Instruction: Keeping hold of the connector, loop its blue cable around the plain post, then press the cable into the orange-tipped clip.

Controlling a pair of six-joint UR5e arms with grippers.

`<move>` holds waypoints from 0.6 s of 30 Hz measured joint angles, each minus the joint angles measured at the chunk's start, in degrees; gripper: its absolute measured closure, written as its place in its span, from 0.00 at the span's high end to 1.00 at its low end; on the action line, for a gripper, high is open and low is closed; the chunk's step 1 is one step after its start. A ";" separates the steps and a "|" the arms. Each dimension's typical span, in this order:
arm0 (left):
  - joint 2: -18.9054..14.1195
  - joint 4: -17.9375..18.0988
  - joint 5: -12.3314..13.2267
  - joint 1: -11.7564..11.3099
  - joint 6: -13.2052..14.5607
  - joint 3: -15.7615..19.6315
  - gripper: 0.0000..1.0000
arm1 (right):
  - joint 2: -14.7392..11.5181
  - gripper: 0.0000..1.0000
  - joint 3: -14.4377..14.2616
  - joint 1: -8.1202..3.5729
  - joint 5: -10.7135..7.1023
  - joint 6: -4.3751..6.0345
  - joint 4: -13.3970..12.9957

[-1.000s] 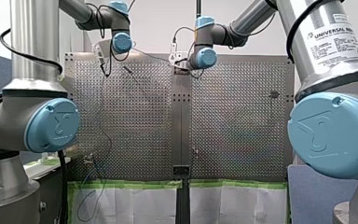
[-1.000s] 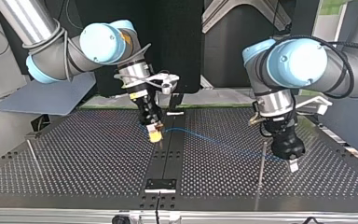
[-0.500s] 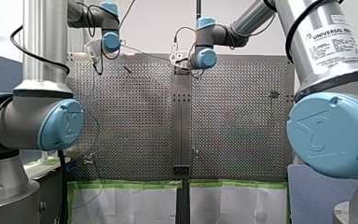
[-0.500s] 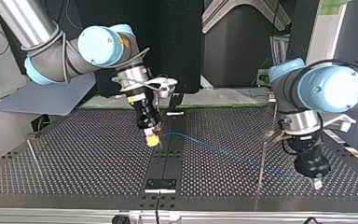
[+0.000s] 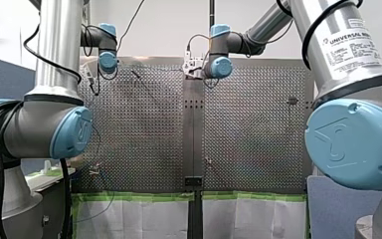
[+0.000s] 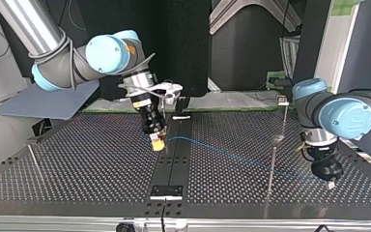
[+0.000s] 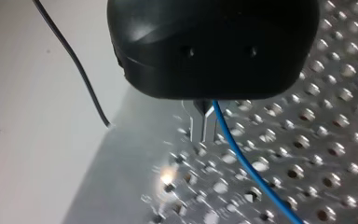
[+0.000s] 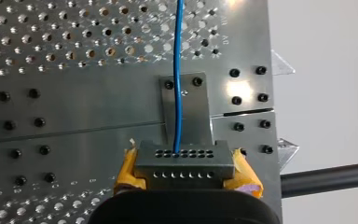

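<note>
Two claws (image 6: 158,143) (image 6: 329,183), one connector (image 8: 182,162), one cable (image 8: 177,70).

Table layout, top view.
Connector (image 8: 182,163) between the fingers (image 8: 127,170) of my right gripper (image 6: 158,142), over the centre of the table (image 6: 77,164), just left of the middle strip (image 6: 174,164); cable (image 6: 232,155) runs from it rightward, past the upright post (image 6: 272,159), to my left gripper (image 6: 330,183) near the right edge.

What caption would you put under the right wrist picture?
My right end effector grips the connector, its blue cable running ahead over the table.
</note>
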State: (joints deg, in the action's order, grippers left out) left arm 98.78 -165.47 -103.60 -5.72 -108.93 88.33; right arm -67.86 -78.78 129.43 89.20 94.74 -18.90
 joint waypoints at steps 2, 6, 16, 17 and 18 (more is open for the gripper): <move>0.34 0.01 0.36 -0.17 -0.01 0.08 0.00 | 0.22 0.00 -0.01 -0.06 0.06 0.02 -0.01; 0.53 0.18 0.86 -0.11 -0.08 0.88 0.00 | 0.47 0.00 -0.02 -0.09 0.17 0.07 0.01; 1.09 2.17 2.90 1.15 -0.79 3.36 0.00 | 3.20 0.00 -0.02 -0.55 2.61 -0.03 0.12; 1.39 2.13 2.92 1.26 -0.84 3.39 0.00 | 3.75 0.00 -0.02 -0.51 2.68 -0.02 0.13; 1.75 2.09 2.95 1.37 -0.89 3.40 0.00 | 4.18 0.00 -0.02 -0.47 2.73 0.01 0.10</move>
State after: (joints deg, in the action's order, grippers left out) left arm 100.53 -163.38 -100.64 -4.36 -109.82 91.73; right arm -63.68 -78.80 128.96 91.93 94.75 -18.79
